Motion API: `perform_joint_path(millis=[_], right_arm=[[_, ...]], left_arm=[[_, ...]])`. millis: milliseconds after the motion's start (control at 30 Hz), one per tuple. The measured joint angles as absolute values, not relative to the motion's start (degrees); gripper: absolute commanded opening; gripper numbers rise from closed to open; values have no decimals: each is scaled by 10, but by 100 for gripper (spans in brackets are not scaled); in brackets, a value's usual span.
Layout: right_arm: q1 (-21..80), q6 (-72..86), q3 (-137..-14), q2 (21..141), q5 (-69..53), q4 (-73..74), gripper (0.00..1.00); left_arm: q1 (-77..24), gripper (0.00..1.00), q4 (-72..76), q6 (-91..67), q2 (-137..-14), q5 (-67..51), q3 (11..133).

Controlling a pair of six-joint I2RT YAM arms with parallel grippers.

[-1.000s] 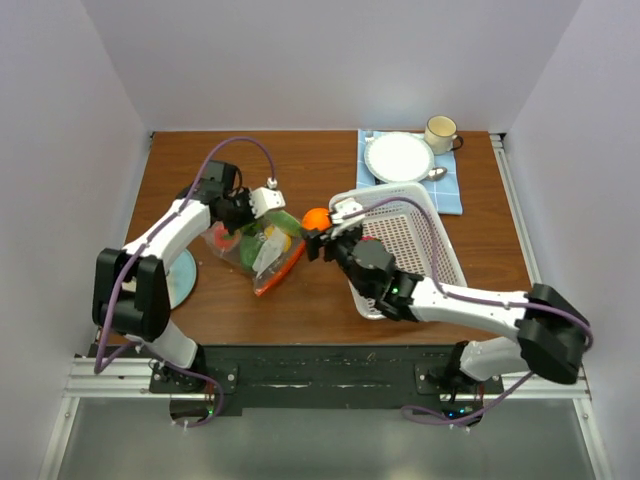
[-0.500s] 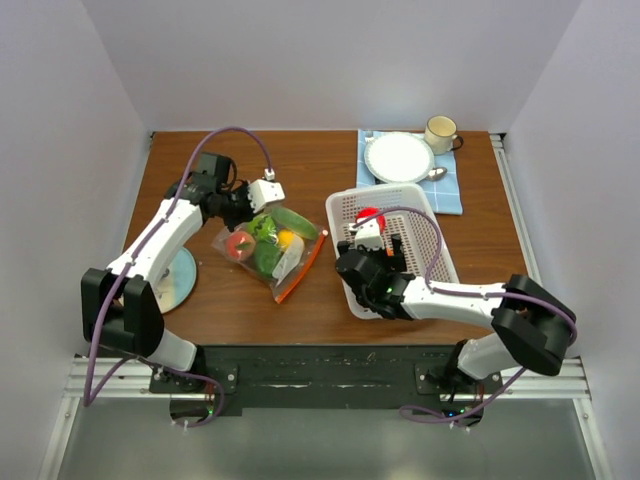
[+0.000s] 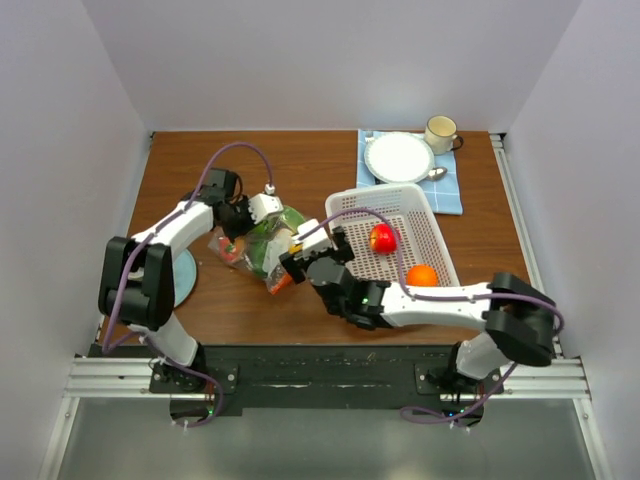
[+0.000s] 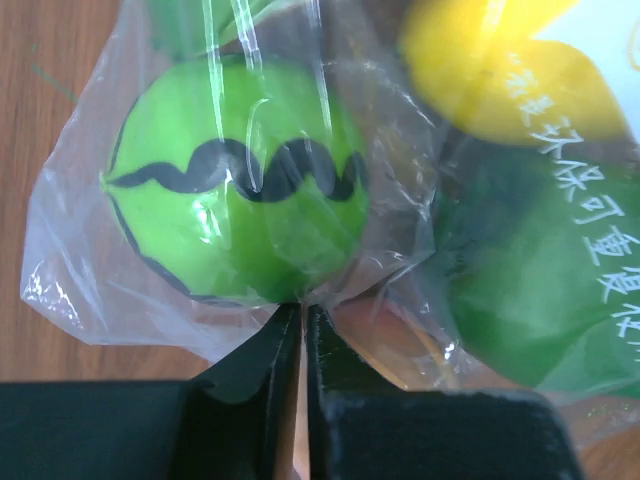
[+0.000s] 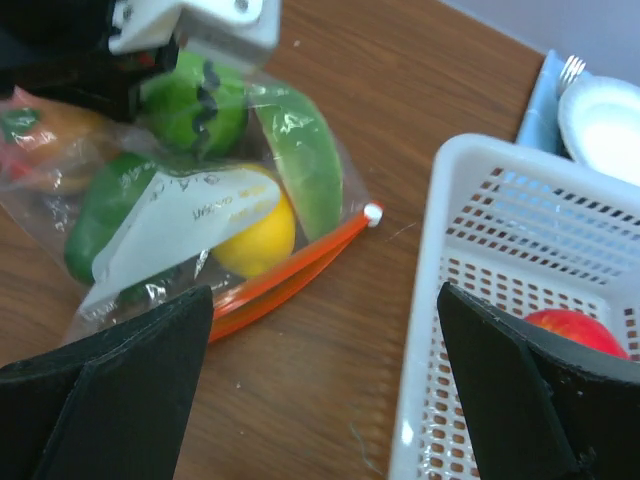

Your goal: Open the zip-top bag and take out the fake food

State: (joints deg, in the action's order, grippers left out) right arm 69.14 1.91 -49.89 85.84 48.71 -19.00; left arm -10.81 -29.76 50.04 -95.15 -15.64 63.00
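The clear zip-top bag [image 3: 264, 246] lies on the table left of centre, its orange zip strip [image 5: 288, 276] toward the basket. Inside I see a striped green ball [image 4: 238, 190], a yellow lemon [image 5: 255, 236], a green slice [image 5: 305, 160] and dark green pieces [image 4: 530, 270]. My left gripper [image 3: 238, 218] is shut on a fold of the bag's plastic [image 4: 300, 300] at its far end. My right gripper [image 3: 312, 255] is open and empty [image 5: 320, 400], well above the wood between the zip strip and the basket. A red fruit [image 3: 382, 238] and an orange [image 3: 421, 274] lie in the basket.
The white perforated basket [image 3: 432, 222] stands right of the bag; its rim [image 5: 445, 300] is close to my right finger. At the back right a blue cloth [image 3: 452, 190] carries a plate [image 3: 399, 156], a mug [image 3: 440, 132] and a spoon. A pale blue disc [image 3: 183, 275] lies front left.
My right gripper carried the orange over the basket and let it go there. It has since swung left to the bag's zip end, open. The left gripper kept its hold; the bag shifted slightly.
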Motion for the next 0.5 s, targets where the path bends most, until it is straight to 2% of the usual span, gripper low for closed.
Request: perform_joint_path(millis=[67,100,133,500], right_arm=[[690,19,-509,898,473,-197,99],[690,19,-509,914,466,-199,99],[689,20,-509,929,463,-197,99],[684,25,-514,1001,442,-204,99]], left_arm=[[-95,51,-291,492,-967,-163,634],[-87,87,-289,486,-968,-166,639],[-81,99,-288,477,-967,-171,643],[30,100,-289,409,-929,-270,715]])
